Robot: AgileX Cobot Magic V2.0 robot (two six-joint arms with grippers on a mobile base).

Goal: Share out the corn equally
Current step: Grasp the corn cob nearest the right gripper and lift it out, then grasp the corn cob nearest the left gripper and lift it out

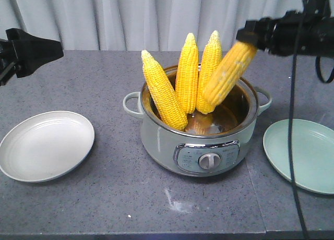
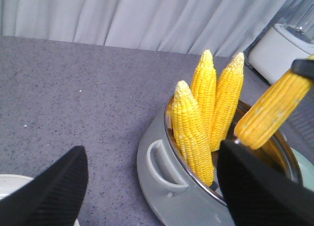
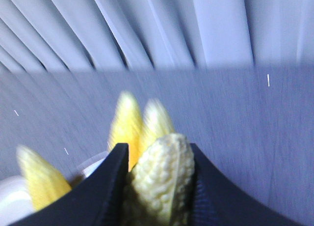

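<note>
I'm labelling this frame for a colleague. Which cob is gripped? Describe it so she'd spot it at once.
Start at the pot mid-table, with four cobs standing in it. Look to the one nearest the green plate. That cob alone has its tip clamped in the right gripper; the other three stand free.

Four bright-yellow corn cobs (image 1: 187,73) — three tips-up in the pot (image 1: 209,146), the fourth aslant, top between jaws.

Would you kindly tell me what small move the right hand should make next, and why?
Probably lift the gripped cob upward until it clears the pot: the right hand is shut on its tip, its lower end sits inside, and the green plate waits alongside.
</note>
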